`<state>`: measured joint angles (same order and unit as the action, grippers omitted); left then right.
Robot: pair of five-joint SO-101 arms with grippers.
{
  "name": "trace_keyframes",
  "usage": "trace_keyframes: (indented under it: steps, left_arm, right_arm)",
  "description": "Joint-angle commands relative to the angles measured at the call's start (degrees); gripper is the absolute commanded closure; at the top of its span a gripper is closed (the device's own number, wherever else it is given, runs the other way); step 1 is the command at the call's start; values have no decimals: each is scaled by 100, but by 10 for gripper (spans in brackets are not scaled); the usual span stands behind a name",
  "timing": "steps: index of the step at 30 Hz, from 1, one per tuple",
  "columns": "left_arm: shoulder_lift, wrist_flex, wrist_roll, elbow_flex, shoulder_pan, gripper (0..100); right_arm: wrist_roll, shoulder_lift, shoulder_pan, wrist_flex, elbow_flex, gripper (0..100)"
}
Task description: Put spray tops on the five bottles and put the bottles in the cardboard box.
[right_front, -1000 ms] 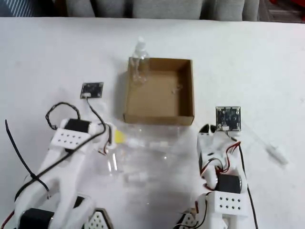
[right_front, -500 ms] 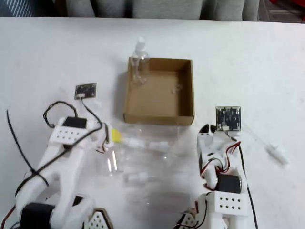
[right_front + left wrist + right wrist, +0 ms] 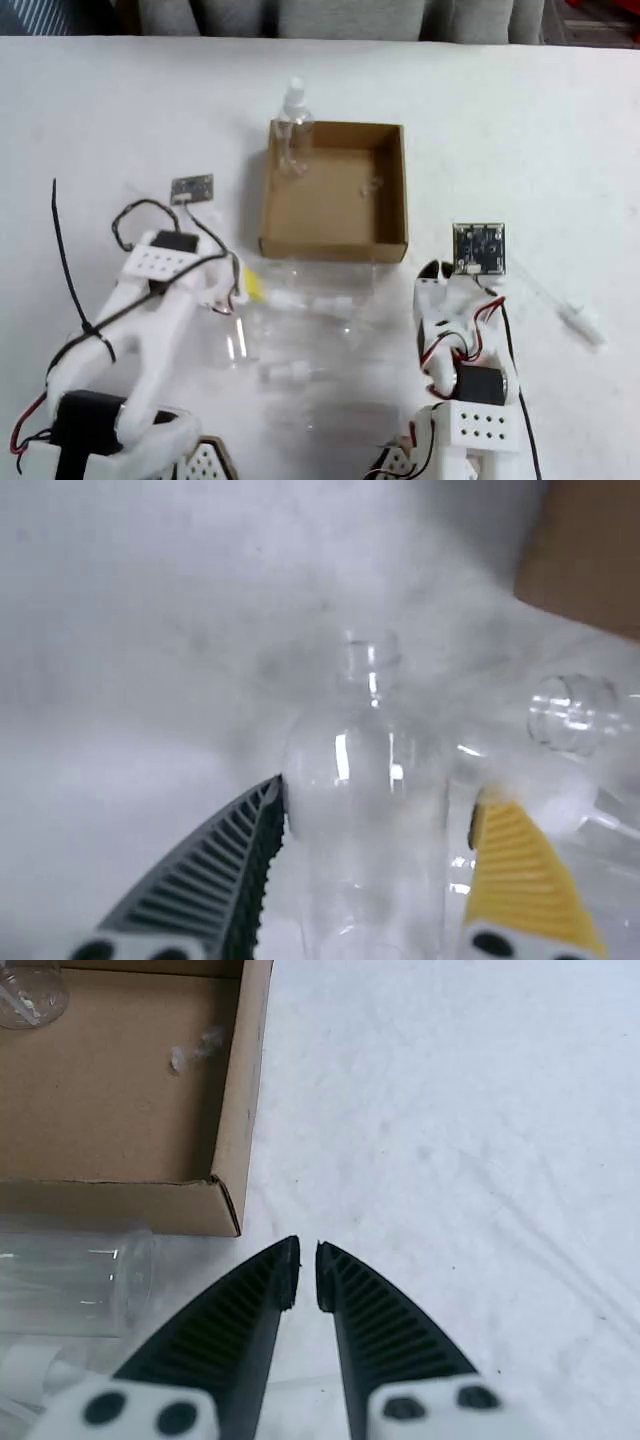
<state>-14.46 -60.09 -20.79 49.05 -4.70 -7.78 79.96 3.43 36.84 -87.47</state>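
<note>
Clear plastic worries me most: my left pincer (image 3: pixel 382 800) is spread around a capless transparent bottle (image 3: pixel 365 750) lying on the white bench (image 3: pixel 120 110). If the pincer closes off-centre, I judge that the slick round wall could squirt free. It could also roll into the neighbouring open-necked bottle (image 3: pixel 570 712), and a hard squeeze could dent it. My right pincer (image 3: pixel 307 1260) is pressed nearly together on nothing, near the front corner of the brown cardboard box (image 3: pixel 333 247). One capped bottle (image 3: pixel 292 130) stands in the box's far-left corner. A loose white spray top (image 3: pixel 582 322) lies well apart. The bench looks pale and smooth, with grey upholstery (image 3: pixel 340 18) behind it.
</note>
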Motion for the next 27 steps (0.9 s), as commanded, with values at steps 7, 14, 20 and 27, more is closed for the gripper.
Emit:
trace_keyframes:
  steps: [7,14,20,27]
  left_arm:
    - [13,237,308,35,-233,968]
    - [-40,202,1354,26,-224,949]
    - [-40,202,1407,26,-207,744]
    - [-40,18,1398,-237,163,639]
  right_arm:
    - [-79,40,-13,22,53,981]
    - [-79,40,-13,22,53,981]
    - [-79,40,-13,22,53,981]
    - [-79,40,-22,22,53,981]
